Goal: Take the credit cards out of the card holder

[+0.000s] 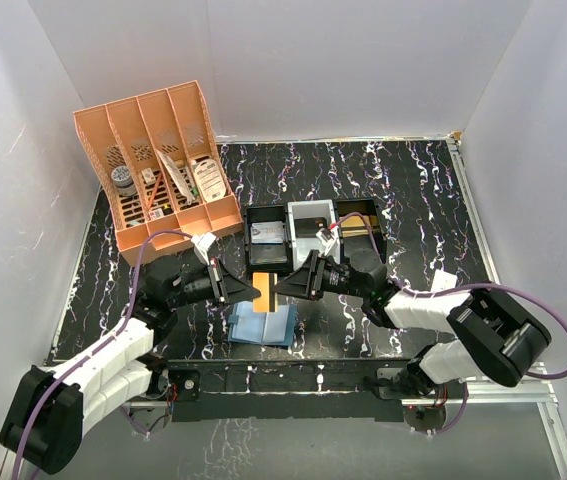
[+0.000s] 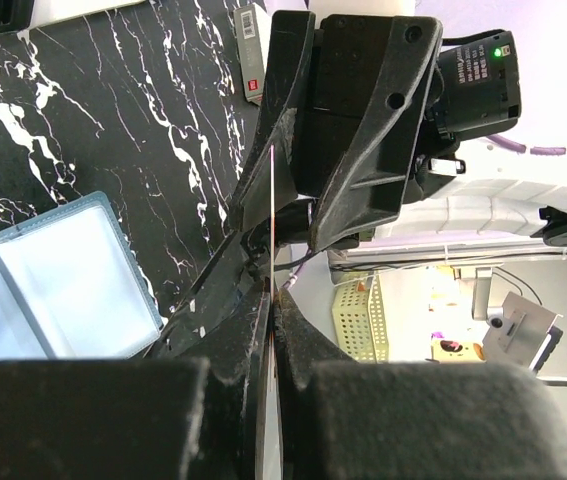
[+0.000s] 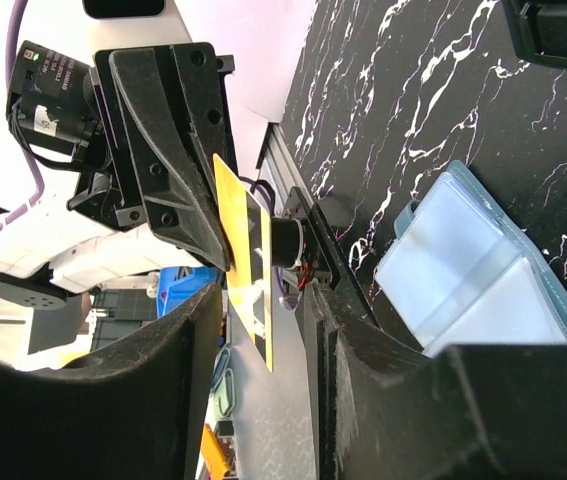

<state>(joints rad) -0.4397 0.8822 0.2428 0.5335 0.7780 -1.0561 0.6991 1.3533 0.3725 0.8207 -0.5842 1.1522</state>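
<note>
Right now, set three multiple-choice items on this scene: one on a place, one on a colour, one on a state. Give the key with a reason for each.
1. Where on the black marbled table does the soft teal-blue bifold card holder lie?
A. near edge, between the arms
B. far right corner
C. far left corner

2. What colour is the thin plastic card in the left gripper?
A. black
B. yellow
C. green

3. How does the card holder lie?
A. folded shut
B. spread open
C. on edge

Key:
1. A, the top view shows it just beyond the arms' bases.
2. B, the right wrist view shows its yellow face.
3. B, both light-blue inner halves face up.
</note>
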